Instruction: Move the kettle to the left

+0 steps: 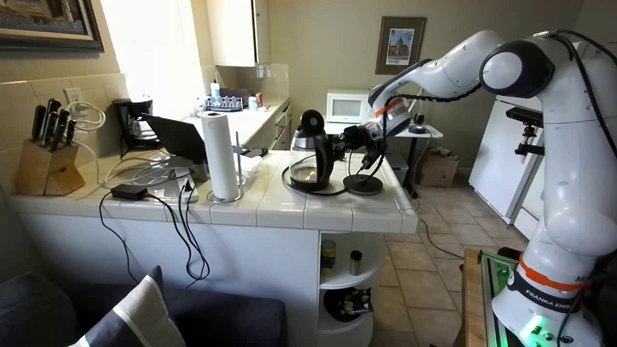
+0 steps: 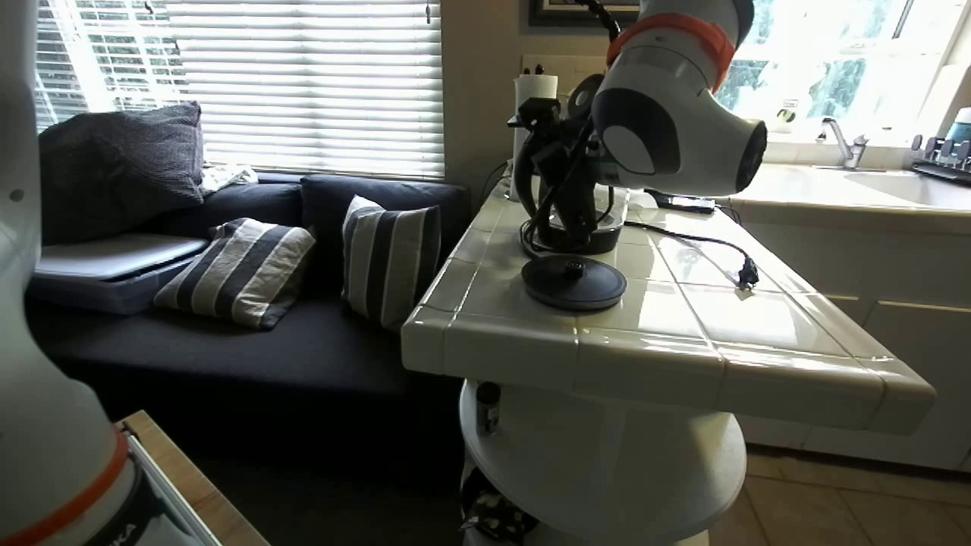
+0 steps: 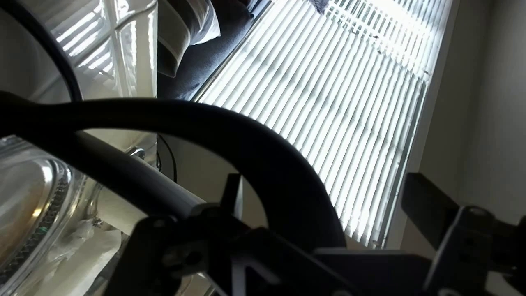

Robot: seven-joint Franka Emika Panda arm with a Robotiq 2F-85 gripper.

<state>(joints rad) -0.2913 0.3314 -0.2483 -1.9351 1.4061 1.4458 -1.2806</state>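
Observation:
The kettle [image 1: 301, 161] stands upright on the tiled counter [image 1: 282, 212]. It has a clear round body, a dark base and a black handle [image 1: 325, 156], with a round black lid raised at its top. In an exterior view, its lower body [image 2: 604, 236] shows behind the arm. My gripper [image 1: 351, 145] is at the handle side of the kettle. In the wrist view, my gripper [image 3: 328, 197] is open. The black arched handle [image 3: 263, 148] passes between the fingers, nearer the left finger, with a gap to the right finger.
The flat black disc [image 1: 363, 185] lies beside the kettle near the counter's end, also in an exterior view [image 2: 573, 283]. A black cord [image 2: 683, 235] runs over the tiles. The paper towel roll [image 1: 221, 156], laptop [image 1: 174, 140] and knife block [image 1: 49, 166] stand farther along.

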